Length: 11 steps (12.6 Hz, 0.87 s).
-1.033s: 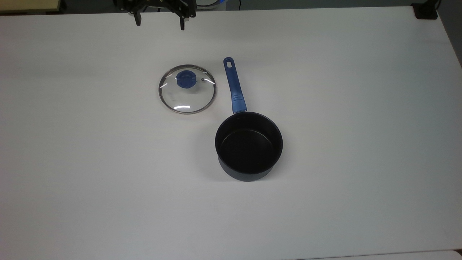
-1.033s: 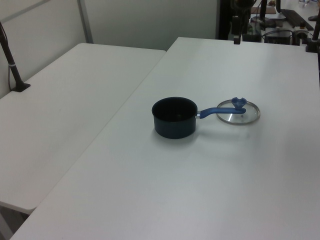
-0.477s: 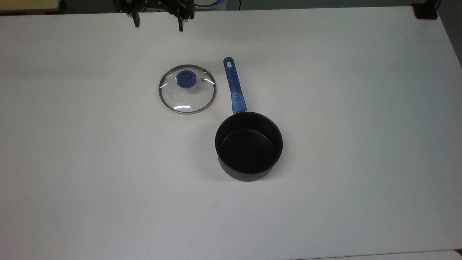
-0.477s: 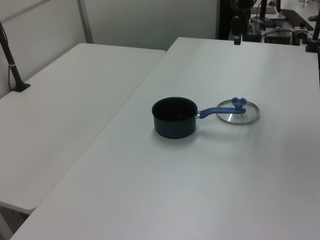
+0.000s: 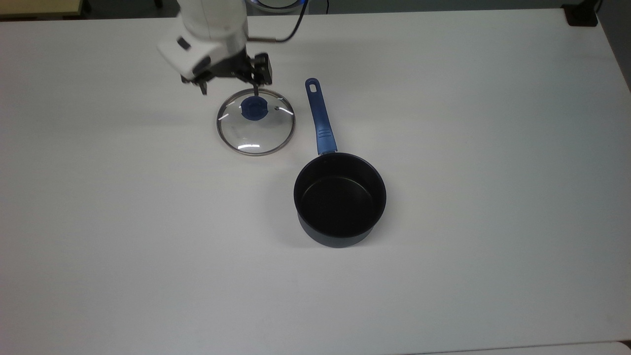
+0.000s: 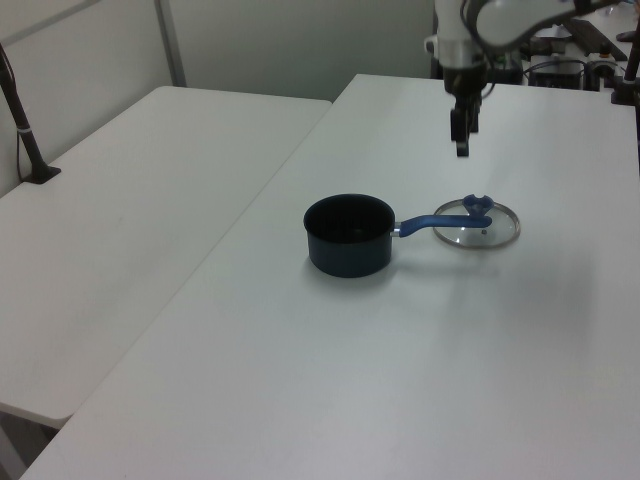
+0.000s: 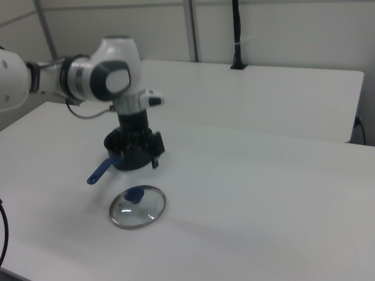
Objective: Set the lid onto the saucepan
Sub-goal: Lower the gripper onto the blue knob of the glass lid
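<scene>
The arm has come almost straight down, and the gripper point(image 5: 229, 89) now hangs wide open above the lid point(image 5: 256, 122), empty. The lid lies flat beside the saucepan's point(image 5: 340, 199) handle, untouched. Next, I'd judge, comes a descent onto the blue knob point(image 5: 254, 108).

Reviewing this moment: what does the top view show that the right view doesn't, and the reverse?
Top view: the whole saucepan, with its black inside and handle hole, and the gripper open. Right view: the gripper hangs above the lid, clear of it, and hides most of the saucepan. Both: the lid lies flat on the table, apart from the saucepan.
</scene>
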Tool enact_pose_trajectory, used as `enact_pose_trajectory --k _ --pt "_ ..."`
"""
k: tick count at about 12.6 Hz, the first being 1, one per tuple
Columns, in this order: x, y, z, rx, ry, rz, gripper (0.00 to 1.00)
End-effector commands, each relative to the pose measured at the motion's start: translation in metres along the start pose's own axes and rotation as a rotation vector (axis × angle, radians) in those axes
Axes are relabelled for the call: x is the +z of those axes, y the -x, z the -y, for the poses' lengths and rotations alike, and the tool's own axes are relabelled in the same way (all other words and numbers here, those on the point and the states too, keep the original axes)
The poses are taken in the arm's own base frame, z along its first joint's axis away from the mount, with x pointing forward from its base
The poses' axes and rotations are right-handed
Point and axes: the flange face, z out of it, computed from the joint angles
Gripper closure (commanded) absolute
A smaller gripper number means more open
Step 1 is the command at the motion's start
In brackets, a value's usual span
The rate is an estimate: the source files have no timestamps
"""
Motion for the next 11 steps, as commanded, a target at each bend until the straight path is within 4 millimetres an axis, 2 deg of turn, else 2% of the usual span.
enact_pose_trajectory --k 1,4,7,11 --pt "0.053 0.018 0.01 -0.038 -0.006 -0.001 0.0" --pt "0.086 0.011 0.014 -0.052 0.004 0.042 0.0" --pt "0.1 0.01 0.026 -0.072 0.007 0.053 0.05" --pt "0.104 0.007 0.037 -0.083 0.01 0.055 0.07"
